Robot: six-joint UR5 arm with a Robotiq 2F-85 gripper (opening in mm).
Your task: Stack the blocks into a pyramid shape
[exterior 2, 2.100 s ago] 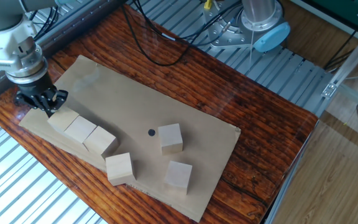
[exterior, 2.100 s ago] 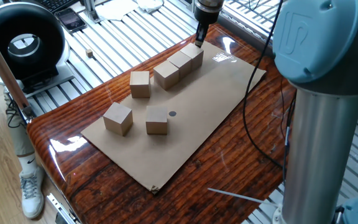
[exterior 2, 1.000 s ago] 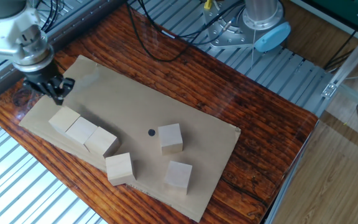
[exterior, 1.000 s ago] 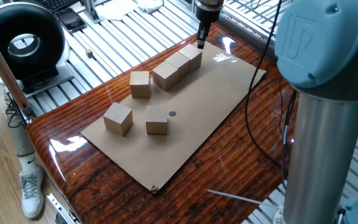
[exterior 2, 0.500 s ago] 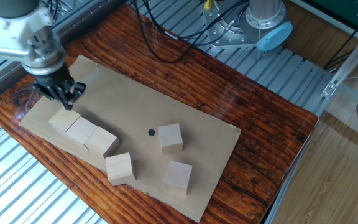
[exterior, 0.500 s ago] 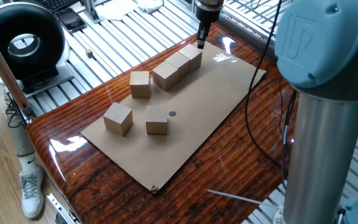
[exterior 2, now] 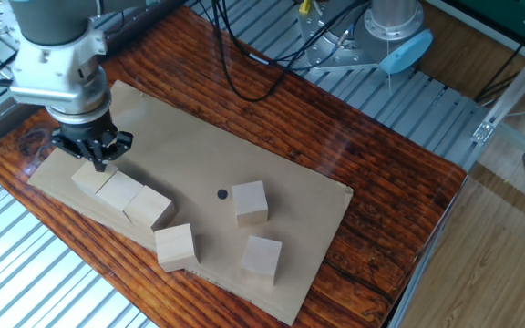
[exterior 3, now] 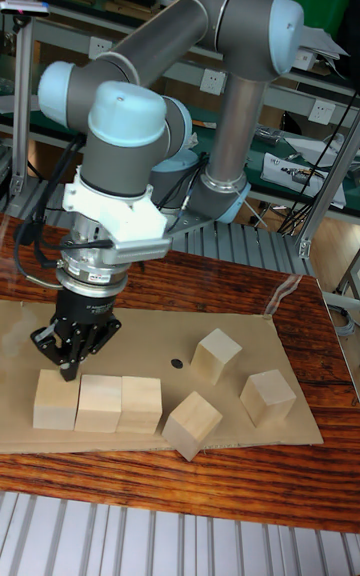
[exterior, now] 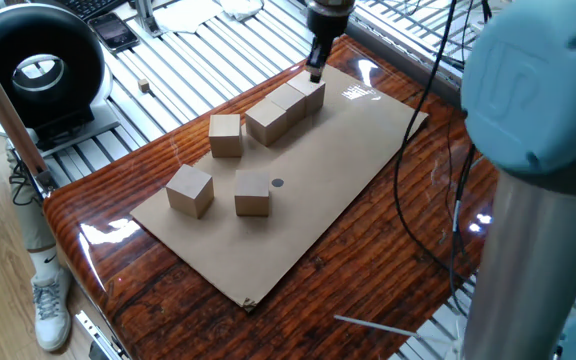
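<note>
Your six blocks (exterior 2: pixel 121 193) are smooth, pale wooden cubes with crisp edges, all lying on a flat matte cardboard sheet (exterior 2: pixel 281 173): three pressed side by side in a row (exterior 3: pixel 98 402), three loose ones (exterior 3: pixel 218 354) scattered near a small dark dot (exterior 2: pixel 222 193). No second tier exists. The black gripper (exterior 2: pixel 93 156) hangs just above the row's end cube, fingers drawn close together and holding nothing. Beneath the cardboard you see a glossy, dark red table (exterior 2: pixel 372 155) with strong wavy grain.
</note>
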